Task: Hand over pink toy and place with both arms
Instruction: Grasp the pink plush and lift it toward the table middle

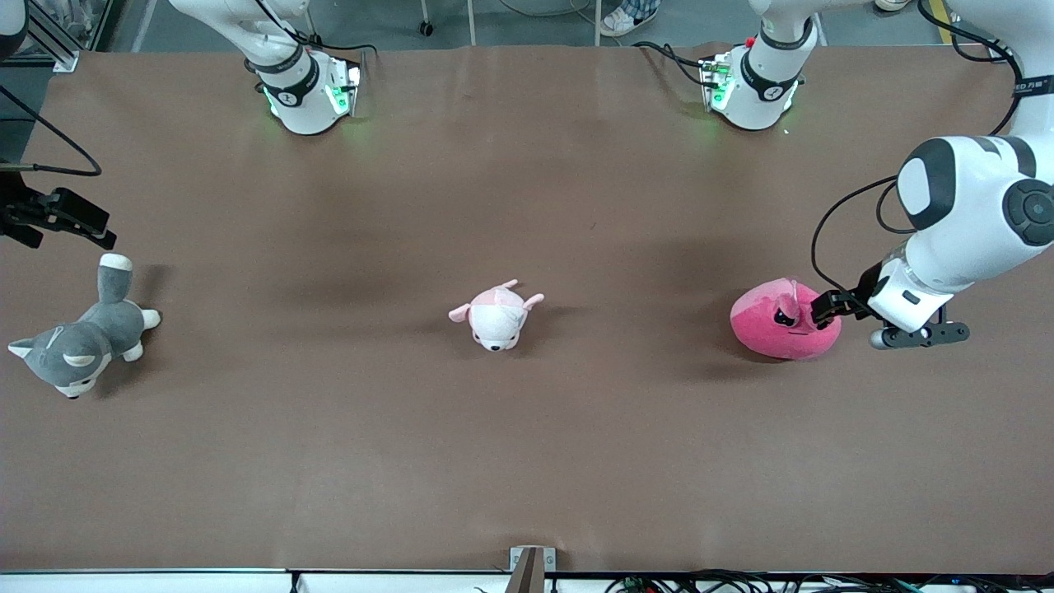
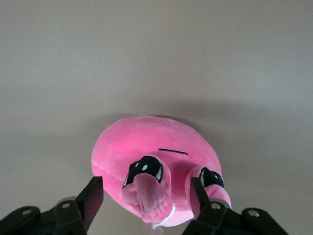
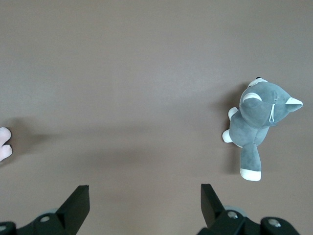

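Note:
The pink toy (image 1: pixel 778 325), a round hot-pink plush with angry black eyes, lies on the brown table toward the left arm's end. My left gripper (image 1: pixel 823 309) is down at it, open, with its fingers straddling the toy's ear and eye end. In the left wrist view the pink toy (image 2: pixel 151 152) fills the space between the fingers of the left gripper (image 2: pixel 145 188). One finger (image 2: pixel 199 196) rests against the plush; the other (image 2: pixel 93 196) stands a little clear of it. My right gripper (image 1: pixel 86 224) hangs open and empty over the table's right-arm end; the right wrist view shows the right gripper (image 3: pixel 143 191) above the table.
A pale pink-and-white plush animal (image 1: pixel 496 315) lies mid-table; its edge (image 3: pixel 4 144) shows in the right wrist view. A grey-and-white plush dog (image 1: pixel 78 342) (image 3: pixel 259 122) lies at the right arm's end, nearer the front camera than the right gripper. Both arm bases stand along the table's back edge (image 1: pixel 527 49).

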